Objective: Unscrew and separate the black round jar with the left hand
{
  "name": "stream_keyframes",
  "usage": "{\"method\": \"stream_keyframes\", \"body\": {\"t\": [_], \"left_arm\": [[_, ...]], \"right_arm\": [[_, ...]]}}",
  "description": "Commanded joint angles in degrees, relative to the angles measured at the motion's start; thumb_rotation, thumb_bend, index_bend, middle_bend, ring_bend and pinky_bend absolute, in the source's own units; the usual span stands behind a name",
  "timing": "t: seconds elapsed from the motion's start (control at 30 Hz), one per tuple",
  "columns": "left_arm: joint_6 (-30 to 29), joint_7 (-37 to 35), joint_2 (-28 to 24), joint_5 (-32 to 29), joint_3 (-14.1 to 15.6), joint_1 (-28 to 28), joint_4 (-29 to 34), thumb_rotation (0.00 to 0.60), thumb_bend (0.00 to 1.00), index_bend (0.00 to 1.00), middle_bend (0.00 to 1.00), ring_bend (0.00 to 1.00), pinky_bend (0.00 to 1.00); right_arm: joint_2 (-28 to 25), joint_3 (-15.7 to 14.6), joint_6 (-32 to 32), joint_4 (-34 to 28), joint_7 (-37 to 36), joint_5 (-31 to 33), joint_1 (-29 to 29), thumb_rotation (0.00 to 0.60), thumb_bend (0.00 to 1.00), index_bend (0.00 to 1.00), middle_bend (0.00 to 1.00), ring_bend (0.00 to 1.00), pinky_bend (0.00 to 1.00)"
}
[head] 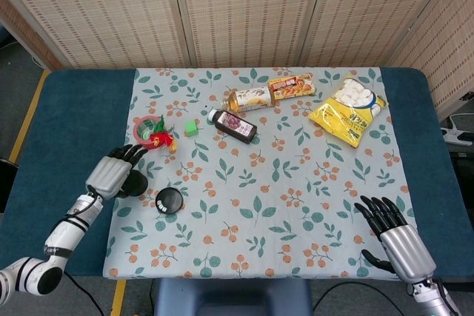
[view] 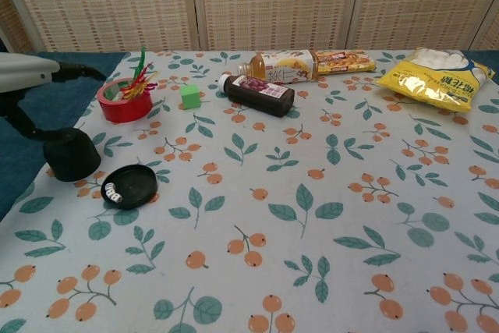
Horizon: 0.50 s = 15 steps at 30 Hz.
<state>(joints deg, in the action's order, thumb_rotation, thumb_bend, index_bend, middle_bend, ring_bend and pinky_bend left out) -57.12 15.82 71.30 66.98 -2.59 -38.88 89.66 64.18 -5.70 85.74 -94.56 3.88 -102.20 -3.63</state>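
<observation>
The left hand (head: 112, 172) hovers at the table's left edge, fingers loose and apart; the right hand (head: 395, 238) hovers too, fingers spread.

On the desk (head: 74, 116) lie one black jar body (view: 71, 154), one black lid (view: 129, 185), two bottles (view: 257, 93) (view: 282, 65), one green cube (view: 189, 97), one red tape roll, one biscuit pack (view: 344, 60) and one yellow bag (view: 437, 77).

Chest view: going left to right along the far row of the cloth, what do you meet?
Red tape roll with colourful strings → green cube → dark bottle → snack bar packet → yellow marshmallow bag.
</observation>
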Motion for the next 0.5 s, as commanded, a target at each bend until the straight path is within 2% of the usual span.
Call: {"method": "stream_keyframes", "body": {"t": [0.03,0.1,0.17,0.23,0.27,0.33,0.4,0.5], "left_arm": [[-21.64,-4.99,-0.79,15.75,2.91,10.75,5.42,0.600,0.33,0.00,0.00,0.00,0.10],[-29.08,-7.35,-0.07,22.90,8.20,16.59,3.98,0.600,0.33,0.00,0.00,0.00,0.10],[-34.47,-8.66,1.40,27.34,12.27,21.53,0.44,0.600,0.34,0.00,0.00,0.00,0.09],[-38.96,-11.10,4.11,29.33,14.63,26.24,-5.45,0.600,0.34,0.00,0.00,0.00,0.07],[-40.12,-11.94,5.42,28.89,14.43,27.64,-8.36,0.600,0.34,0.00,0.00,0.00,0.06],[-38.74,-12.90,6.35,26.85,13.69,28.46,-12.45,0.600,0.34,0.00,0.00,0.00,0.03],[-36.45,-16.75,5.44,25.19,13.02,28.30,-12.15,0.600,0.34,0.00,0.00,0.00,0.03],[-34.26,-17.02,2.91,26.80,13.73,27.45,-10.21,0.600,0.35,0.00,0.00,0.00,0.04]], "right_arm": [[0.20,0.11,0.23,0.01,0.47,-0.03,0.11,0.600,0.12,0.00,0.00,0.00,0.00],[0.44,0.32,0.50,0.11,1.06,0.20,0.30,0.600,0.12,0.00,0.00,0.00,0.00],[0.86,0.79,0.97,0.30,2.17,0.76,0.61,0.600,0.12,0.00,0.00,0.00,0.00],[1.56,1.48,1.76,0.45,3.70,1.51,1.09,0.600,0.12,0.00,0.00,0.00,0.00],[1.76,1.71,2.03,0.47,4.00,1.78,1.24,0.600,0.12,0.00,0.00,0.00,0.00],[1.97,2.09,2.75,0.57,4.03,1.90,1.43,0.600,0.12,0.00,0.00,0.00,0.00],[1.94,2.31,3.39,0.56,3.80,1.97,1.67,0.600,0.12,0.00,0.00,0.00,0.00],[1.83,2.19,4.22,0.30,3.47,1.42,1.99,0.600,0.12,0.00,0.00,0.00,0.00]]}}
